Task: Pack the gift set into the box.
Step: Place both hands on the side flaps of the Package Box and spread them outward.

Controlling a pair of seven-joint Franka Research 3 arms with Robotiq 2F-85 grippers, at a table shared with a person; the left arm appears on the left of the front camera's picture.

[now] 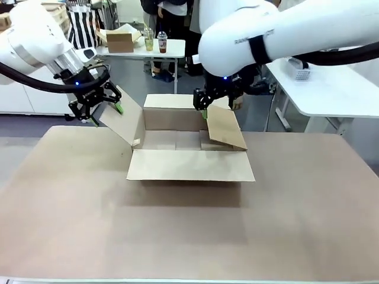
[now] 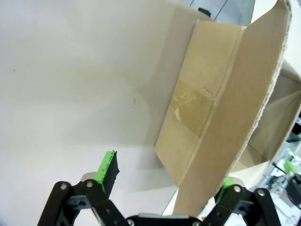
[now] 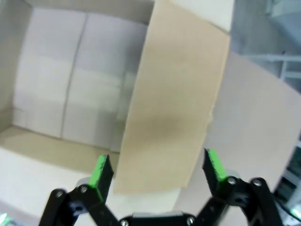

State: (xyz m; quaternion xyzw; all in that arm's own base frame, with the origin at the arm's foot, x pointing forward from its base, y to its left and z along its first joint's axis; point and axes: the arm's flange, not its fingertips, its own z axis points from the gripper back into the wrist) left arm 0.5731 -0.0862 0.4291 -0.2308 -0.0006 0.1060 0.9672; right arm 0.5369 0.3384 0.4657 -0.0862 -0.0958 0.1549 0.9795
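Note:
The box (image 1: 189,142) stands open in the middle of the brown table, its inside bare and its front flap lying flat. My left gripper (image 1: 108,113) is open at the raised left flap (image 1: 121,118). In the left wrist view the left gripper (image 2: 167,173) has that flap's (image 2: 221,117) edge between its green pads (image 2: 107,164). My right gripper (image 1: 204,109) is open over the right flap (image 1: 226,127), which leans inward. In the right wrist view the right gripper (image 3: 157,168) straddles the flap (image 3: 174,113). The gift set is out of view.
A white side table (image 1: 331,89) stands at the right, close to my right arm. Farther back, another table carries a small brown carton (image 1: 120,40) and two drink cups (image 1: 155,40). A person (image 1: 172,15) stands beyond the box.

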